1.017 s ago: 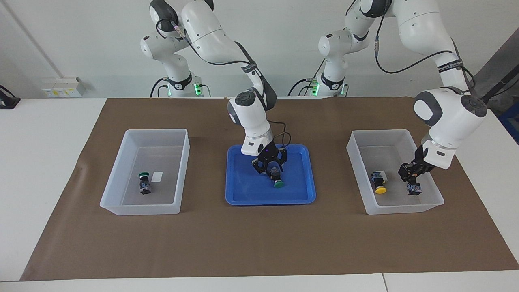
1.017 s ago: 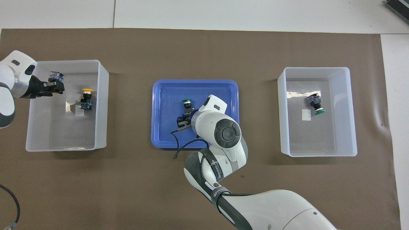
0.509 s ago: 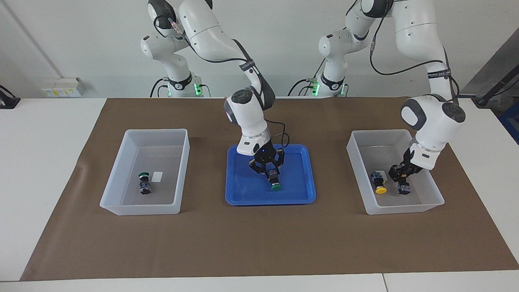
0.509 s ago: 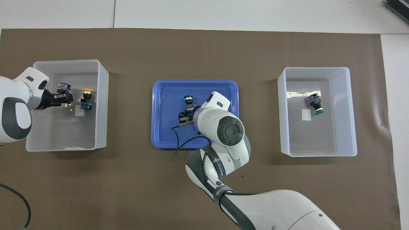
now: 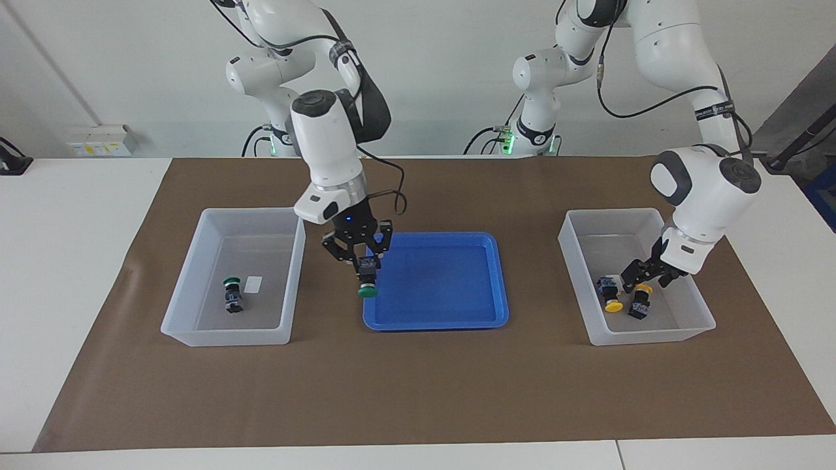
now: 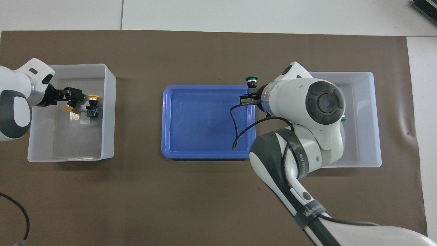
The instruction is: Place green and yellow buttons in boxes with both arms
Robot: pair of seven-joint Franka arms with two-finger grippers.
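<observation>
Right gripper is up over the edge of the blue tray, fingers clamped on a green button held sideways. Left gripper is down inside the clear box at its own end, fingers spread apart above two yellow buttons lying there. The second green button lies in the other box.

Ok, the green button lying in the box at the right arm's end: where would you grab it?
Probably its dark blocky body, from straight above. The green button lies on its side on the box floor, cap toward the robots, clear of the walls; flat body sides suit gripping better than the round cap.
</observation>
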